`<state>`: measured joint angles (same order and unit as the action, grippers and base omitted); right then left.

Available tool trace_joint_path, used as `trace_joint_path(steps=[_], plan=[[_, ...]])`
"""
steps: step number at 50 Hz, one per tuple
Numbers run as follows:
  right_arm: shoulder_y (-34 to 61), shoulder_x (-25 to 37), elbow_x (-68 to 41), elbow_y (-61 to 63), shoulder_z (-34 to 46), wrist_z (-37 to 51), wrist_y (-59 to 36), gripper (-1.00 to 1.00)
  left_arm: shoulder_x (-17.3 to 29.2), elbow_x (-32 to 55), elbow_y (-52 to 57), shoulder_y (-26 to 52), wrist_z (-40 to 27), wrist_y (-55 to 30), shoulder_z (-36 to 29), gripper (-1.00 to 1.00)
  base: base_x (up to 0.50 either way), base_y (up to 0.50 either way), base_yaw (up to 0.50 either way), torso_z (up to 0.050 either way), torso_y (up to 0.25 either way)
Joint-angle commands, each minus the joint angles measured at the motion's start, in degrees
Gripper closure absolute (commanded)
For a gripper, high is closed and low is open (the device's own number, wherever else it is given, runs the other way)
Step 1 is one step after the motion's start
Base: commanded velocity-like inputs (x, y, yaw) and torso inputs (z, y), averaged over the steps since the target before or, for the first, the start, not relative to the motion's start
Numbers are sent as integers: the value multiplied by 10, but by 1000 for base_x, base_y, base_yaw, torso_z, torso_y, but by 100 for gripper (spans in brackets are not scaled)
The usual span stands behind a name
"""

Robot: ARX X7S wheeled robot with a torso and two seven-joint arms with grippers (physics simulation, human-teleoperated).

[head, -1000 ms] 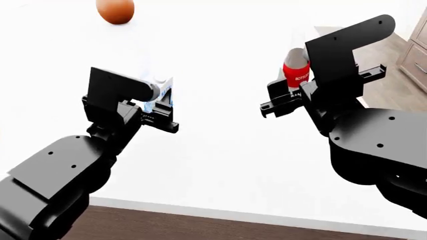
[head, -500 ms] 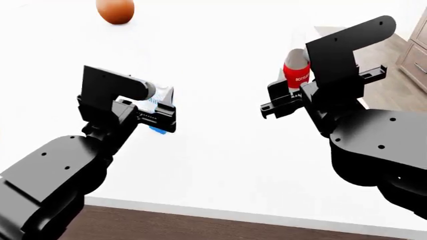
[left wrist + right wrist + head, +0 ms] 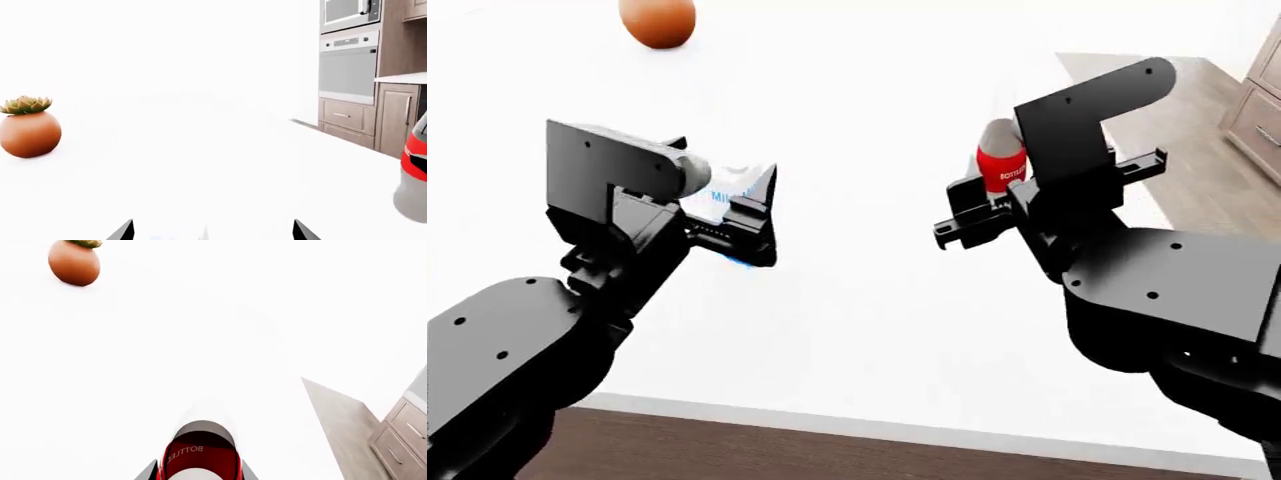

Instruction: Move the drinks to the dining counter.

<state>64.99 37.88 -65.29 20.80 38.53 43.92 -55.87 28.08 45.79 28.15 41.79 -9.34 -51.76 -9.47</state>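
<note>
The white-and-blue milk carton (image 3: 723, 200) stands on the bright white dining counter (image 3: 868, 330). My left gripper (image 3: 754, 225) is around it, open. In the left wrist view its fingertips (image 3: 123, 231) are wide apart, and only the carton's faint ridge (image 3: 200, 233) shows between them. My right gripper (image 3: 998, 195) is shut on the small bottle with the red label (image 3: 1004, 165) and holds it low over the counter's right part. In the right wrist view both fingers press the bottle's (image 3: 200, 455) sides. The same bottle (image 3: 415, 180) shows at the edge of the left wrist view.
An orange-brown round pot with a green plant (image 3: 657, 20) sits at the counter's far left. The counter's near edge (image 3: 894, 432) runs above dark wood floor. Wooden cabinets (image 3: 1261, 110) and a built-in oven (image 3: 347, 65) stand beyond the right end.
My left wrist has swung left and up, so more of the carton shows. The right gripper has moved slightly left and down with the bottle.
</note>
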Motion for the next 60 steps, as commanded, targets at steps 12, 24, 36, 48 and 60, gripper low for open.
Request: trace_joint_path(steps=[12,24,36,48,60], plan=[[-14,-33,42,-57,21,-41,27,100,11,79,73,9,-27,-34,48,-100,0,0,0,1,0],[-25,-39,24,-82,9,-53,39,100,13,75,74,7,-28,-27,45,-100,0,0,0,0,1],[-36,-39,10,-91,-2,-51,45,100,15,73,72,4,-27,-22,42,-100,0,0,0,0,1],[-36,-29,10,-71,-3,-41,43,-100,16,67,68,1,-26,-16,34,-100,0,0,0,0,0],[-33,-28,9,-68,-4,-33,40,-100,17,68,68,0,-26,-14,34,-100,0,0,0,0,0]])
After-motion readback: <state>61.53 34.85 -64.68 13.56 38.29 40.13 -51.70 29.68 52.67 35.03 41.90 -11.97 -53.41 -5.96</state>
